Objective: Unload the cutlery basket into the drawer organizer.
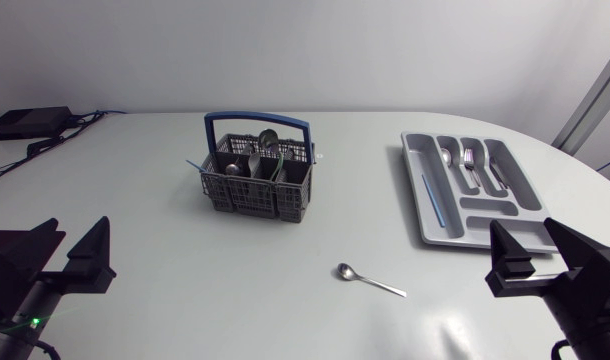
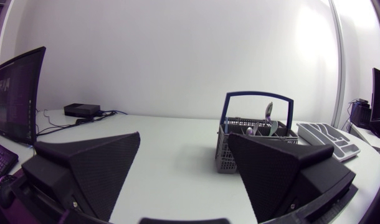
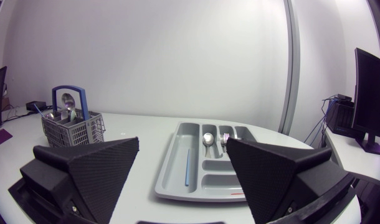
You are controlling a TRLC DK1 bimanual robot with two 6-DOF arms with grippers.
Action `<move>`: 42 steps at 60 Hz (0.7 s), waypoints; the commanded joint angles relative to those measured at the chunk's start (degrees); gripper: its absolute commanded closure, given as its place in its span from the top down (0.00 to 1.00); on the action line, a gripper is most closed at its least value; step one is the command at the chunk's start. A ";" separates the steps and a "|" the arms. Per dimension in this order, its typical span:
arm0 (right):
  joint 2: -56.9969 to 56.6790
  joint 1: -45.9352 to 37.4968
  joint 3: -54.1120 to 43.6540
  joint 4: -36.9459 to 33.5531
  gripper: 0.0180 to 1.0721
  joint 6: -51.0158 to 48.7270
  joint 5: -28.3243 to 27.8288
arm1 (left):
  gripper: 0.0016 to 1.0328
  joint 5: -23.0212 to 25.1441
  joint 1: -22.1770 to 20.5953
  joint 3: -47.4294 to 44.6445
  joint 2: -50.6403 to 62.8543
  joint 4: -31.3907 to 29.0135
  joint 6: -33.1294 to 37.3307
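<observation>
**Cutlery basket** (image 1: 257, 165): grey mesh with a blue carry handle, upright near the middle of the bench (image 1: 165, 300). You have several pieces standing in its pockets, spoon bowls showing above the rim. They stand on end, so each offers you a top to pinch and lift straight out.

**Drawer organizer** (image 1: 472, 187): grey tray, flat on the bench, well apart from the basket on your right arm's side. It is partly stocked: a spoon (image 1: 445, 157) and a fork (image 1: 468, 160) lie in neighbouring narrow slots, and a thin blue stick (image 1: 432, 200) lies in the long side slot. Sorting looks to be by type, so match each piece to its slot.

**Loose spoon** (image 1: 370, 280): flat on the bench between basket and organizer, nearer your arms, bowl towards the basket. It is in neither container, and lying flat it will likely be the awkward pick.

**Left jaws**: spread, holding nothing, raised at the near left, facing the basket across the bench.

**Right jaws**: spread, holding nothing, at the near right just short of the organizer, which lies straight ahead of them.

**Black box** (image 1: 30, 122): with cables, far left corner, no part of the job.

**Status**: in my judgement most of the unloading remains, and the right arm sits closer to the loose spoon.
</observation>
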 commanded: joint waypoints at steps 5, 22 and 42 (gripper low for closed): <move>-0.34 0.60 -1.15 0.60 0.96 1.21 0.34 | 0.96 -0.32 -0.07 -2.17 -0.65 -0.95 -1.98; 0.01 1.04 -0.27 3.24 0.96 0.51 1.30 | 0.96 -0.32 0.72 0.29 -0.56 -0.78 -1.98; 26.11 5.08 11.42 11.94 0.96 0.51 1.74 | 0.94 -0.32 0.46 12.68 15.87 -0.60 -2.15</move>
